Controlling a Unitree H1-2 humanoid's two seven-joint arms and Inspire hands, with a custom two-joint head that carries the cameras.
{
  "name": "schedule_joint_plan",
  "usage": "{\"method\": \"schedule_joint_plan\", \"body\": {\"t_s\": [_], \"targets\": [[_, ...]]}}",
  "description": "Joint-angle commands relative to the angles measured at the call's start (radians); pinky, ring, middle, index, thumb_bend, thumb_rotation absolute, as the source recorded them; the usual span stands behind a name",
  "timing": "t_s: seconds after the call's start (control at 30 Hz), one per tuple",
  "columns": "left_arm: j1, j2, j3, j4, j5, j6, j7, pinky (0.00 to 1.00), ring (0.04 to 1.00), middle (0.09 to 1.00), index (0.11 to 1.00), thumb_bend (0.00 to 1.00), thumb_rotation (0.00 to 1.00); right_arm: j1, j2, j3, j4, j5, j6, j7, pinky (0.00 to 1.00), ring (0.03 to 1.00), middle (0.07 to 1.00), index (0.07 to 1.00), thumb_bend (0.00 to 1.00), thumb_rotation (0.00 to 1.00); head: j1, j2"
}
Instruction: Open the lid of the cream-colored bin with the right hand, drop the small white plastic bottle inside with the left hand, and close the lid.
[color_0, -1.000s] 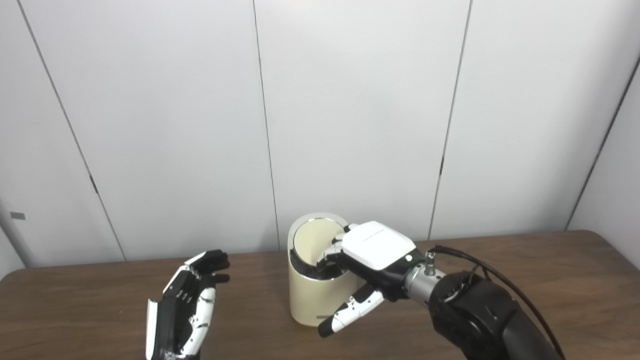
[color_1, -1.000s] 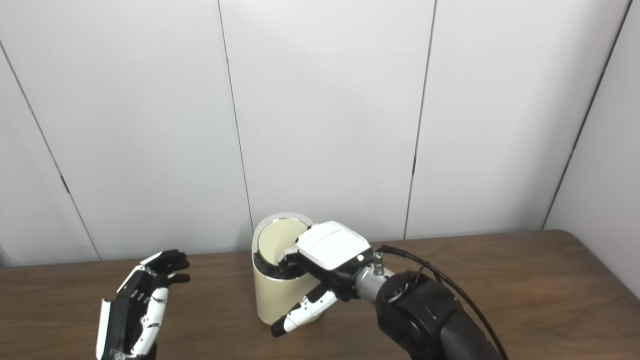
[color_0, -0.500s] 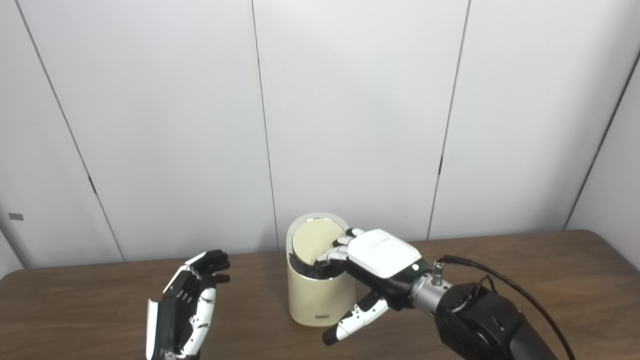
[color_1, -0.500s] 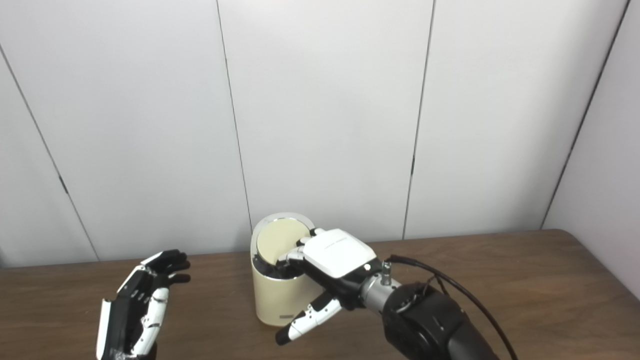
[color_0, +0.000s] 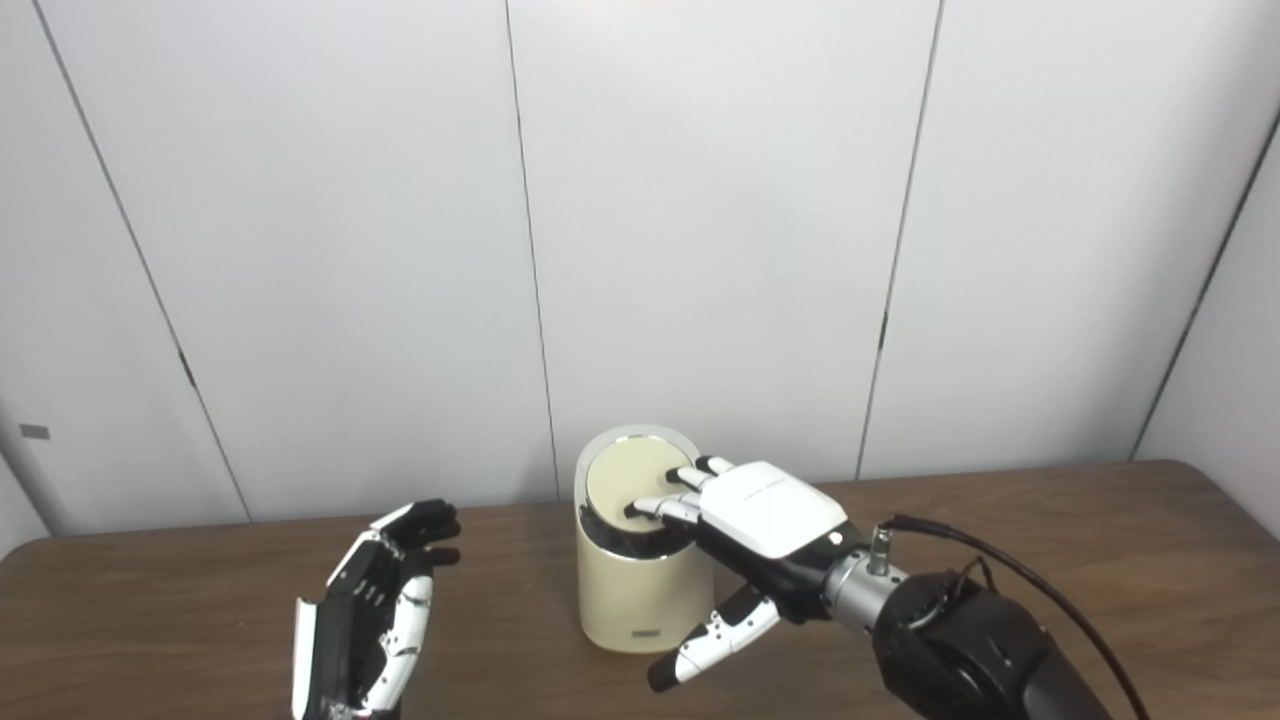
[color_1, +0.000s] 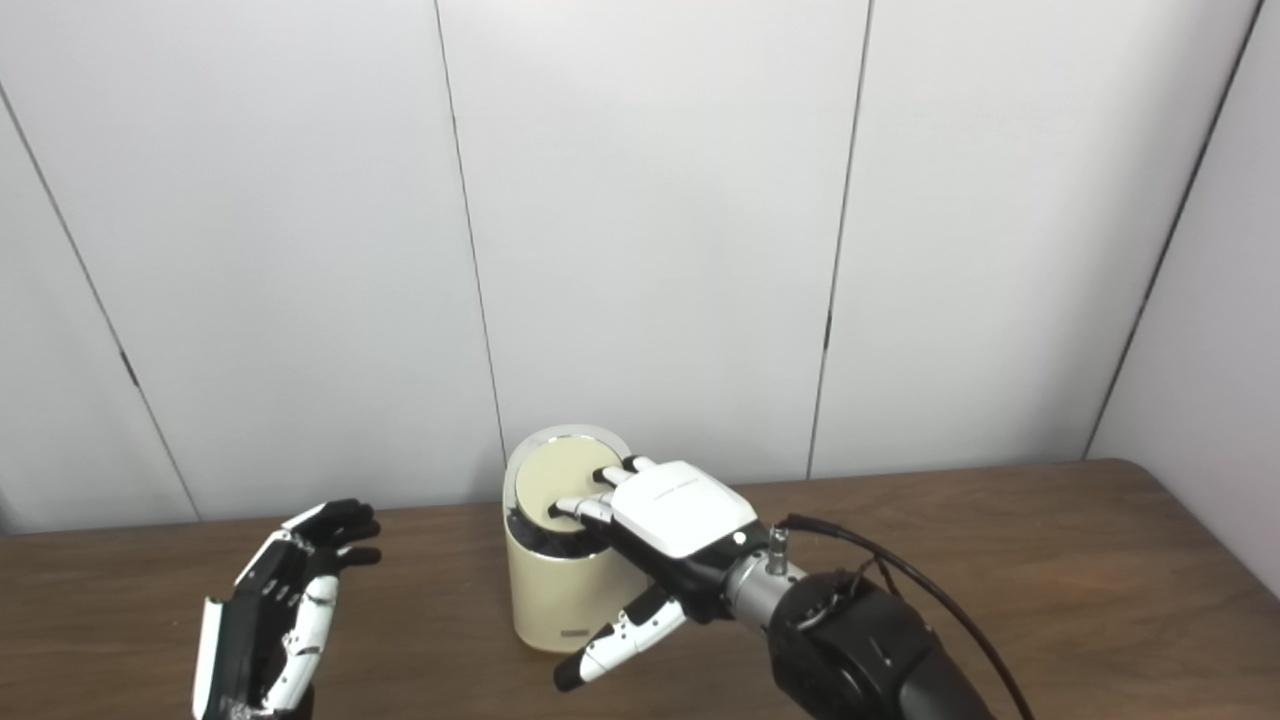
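Cream-colored bin (color_0: 640, 590) is being seen standing on the table (color_0: 1050, 530) in the left eye view, its lid (color_0: 628, 477) tilted and being touched by the spread fingers of the right hand (color_0: 760, 520), nothing being gripped. In the right eye view, the left hand (color_1: 275, 610) is being held open and empty, well apart from the bin.

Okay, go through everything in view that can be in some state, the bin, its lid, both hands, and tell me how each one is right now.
Cream-colored bin: upright on the table, open at the top.
Lid: raised, tilted back, inner face showing.
Right hand: open, fingers extended over the bin mouth, touching or near the lid; holding nothing.
Left hand: open, empty, apart from the bin.
Small white plastic bottle: not visible.
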Motion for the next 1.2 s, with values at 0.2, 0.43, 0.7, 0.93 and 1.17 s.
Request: {"method": "schedule_joint_plan", "body": {"t_s": [0.2, 0.43, 0.7, 0.93, 1.17], "targets": [[-0.03, -0.001, -0.003, -0.021, 0.004, -0.02, 0.001, 0.62, 0.698, 0.715, 0.699, 0.27, 0.48, -0.032, 0.003, -0.016, -0.022, -0.012, 0.013, -0.023, 1.0, 0.983, 0.946, 0.926, 1.0, 0.84, -0.001, -0.002], [-0.029, -0.002, -0.006, -0.022, 0.005, -0.02, 0.001, 0.63, 0.704, 0.721, 0.701, 0.27, 0.49, -0.026, 0.008, -0.032, -0.03, 0.0, 0.021, -0.044, 1.0, 0.998, 0.958, 0.936, 0.99, 0.83, 0.002, -0.003], [-0.03, -0.003, -0.006, -0.023, 0.011, -0.02, 0.008, 0.62, 0.699, 0.715, 0.698, 0.28, 0.48, 0.007, 0.025, -0.057, -0.017, 0.018, 0.003, -0.147, 1.0, 1.0, 1.0, 0.997, 0.97, 0.82, 0.003, -0.004], [-0.03, -0.004, -0.007, -0.019, 0.013, -0.02, 0.01, 0.62, 0.699, 0.715, 0.7, 0.28, 0.49, 0.037, 0.036, -0.083, 0.007, 0.062, -0.026, -0.28, 1.0, 1.0, 1.0, 1.0, 0.97, 0.82, 0.008, -0.008], [-0.032, -0.003, -0.011, -0.021, 0.03, -0.02, 0.026, 0.63, 0.7, 0.716, 0.702, 0.27, 0.51, 0.15, 0.076, -0.214, 0.049, 0.329, -0.193, -0.55, 0.96, 0.985, 0.991, 0.977, 0.49, 0.9, 0.017, -0.011]]}}
